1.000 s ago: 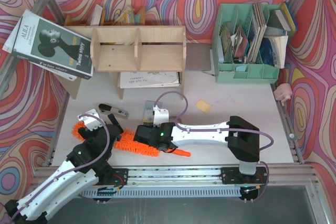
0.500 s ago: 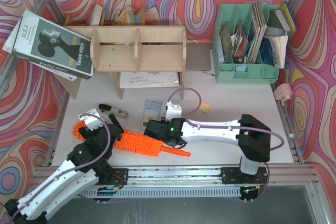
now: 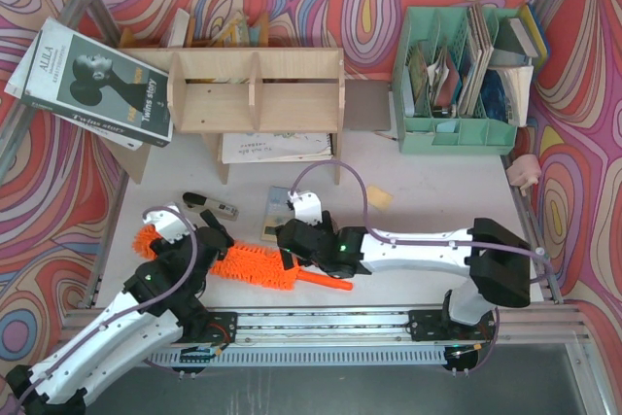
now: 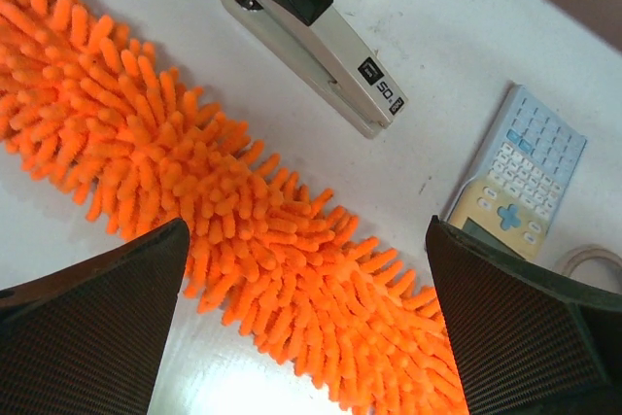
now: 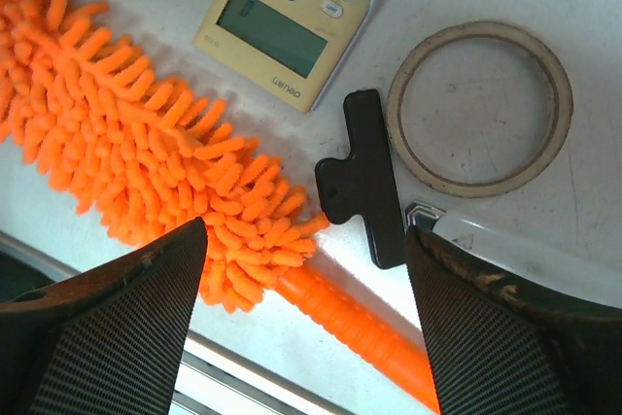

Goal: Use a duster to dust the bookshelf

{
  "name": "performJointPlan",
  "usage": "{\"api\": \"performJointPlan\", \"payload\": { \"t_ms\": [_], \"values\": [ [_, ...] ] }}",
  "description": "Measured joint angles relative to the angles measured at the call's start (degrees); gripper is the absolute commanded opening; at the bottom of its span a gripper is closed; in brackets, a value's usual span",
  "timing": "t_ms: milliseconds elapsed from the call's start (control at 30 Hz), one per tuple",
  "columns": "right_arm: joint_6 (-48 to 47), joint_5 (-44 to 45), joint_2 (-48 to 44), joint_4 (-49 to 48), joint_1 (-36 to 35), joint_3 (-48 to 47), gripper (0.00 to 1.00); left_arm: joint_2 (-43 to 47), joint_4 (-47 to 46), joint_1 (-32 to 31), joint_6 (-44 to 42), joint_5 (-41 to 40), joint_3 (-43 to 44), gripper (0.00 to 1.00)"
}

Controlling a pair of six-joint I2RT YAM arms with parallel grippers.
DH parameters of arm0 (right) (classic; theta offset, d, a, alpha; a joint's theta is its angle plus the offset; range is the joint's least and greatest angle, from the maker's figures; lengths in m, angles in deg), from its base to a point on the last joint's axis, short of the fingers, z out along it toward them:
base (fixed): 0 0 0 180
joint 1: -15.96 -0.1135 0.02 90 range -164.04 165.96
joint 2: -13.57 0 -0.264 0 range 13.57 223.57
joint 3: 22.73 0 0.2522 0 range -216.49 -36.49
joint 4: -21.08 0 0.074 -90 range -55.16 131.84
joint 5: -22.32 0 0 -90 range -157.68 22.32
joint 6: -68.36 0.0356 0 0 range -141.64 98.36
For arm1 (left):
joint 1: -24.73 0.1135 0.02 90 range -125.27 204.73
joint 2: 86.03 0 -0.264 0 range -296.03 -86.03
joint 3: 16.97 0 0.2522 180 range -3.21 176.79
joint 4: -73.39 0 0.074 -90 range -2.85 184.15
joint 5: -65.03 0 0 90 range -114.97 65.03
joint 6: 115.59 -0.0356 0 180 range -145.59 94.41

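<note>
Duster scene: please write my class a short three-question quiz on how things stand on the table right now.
1. True or false: the duster lies flat on the table, gripped by neither pincer.
2. In the right wrist view, what lies right beside the duster where fluff meets handle? A) a black clip B) a mug C) scissors
3. Fill in: the left pincer and right pincer both hang over the duster with jaws ___.

Key: 1 true. 2 A. 3 open.
</note>
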Motion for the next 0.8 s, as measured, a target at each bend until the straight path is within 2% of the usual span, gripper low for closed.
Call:
{"api": "performJointPlan", "payload": {
  "t_ms": [100,233,333,433,467,567,800],
  "values": [
    [-6.3,-1.1,-2.9,-5.8,-0.3,4.2,0.85,-1.2,2.3,0.0,4.2,0.7,1.5,0.98],
    [-14.4,0.1,-5.0,-13.9,-3.2,10.3,0.85,-3.2,6.1,0.0,9.7,0.4,4.6,0.98],
    [-19.0,0.2,-4.1,-16.5,-5.5,10.8,0.85,-3.7,8.3,0.0,13.2,-0.3,5.5,0.98],
    [-22.5,-0.7,-2.4,-18.9,-5.7,10.2,0.97,-3.7,9.9,0.0,15.9,-0.7,5.5,0.98],
    [-23.4,-1.2,-1.7,-19.5,-5.7,10.0,0.98,-3.8,10.2,0.0,16.7,-0.8,5.5,0.98],
    [-26.2,-3.3,0.4,-21.3,-5.6,9.7,0.98,-3.8,10.9,0.0,18.6,-1.1,5.5,0.98],
    [-31.3,-7.6,3.9,-24.1,-5.6,8.9,0.82,-3.9,11.6,0.0,22.0,-1.4,5.3,0.98]
  ]
}}
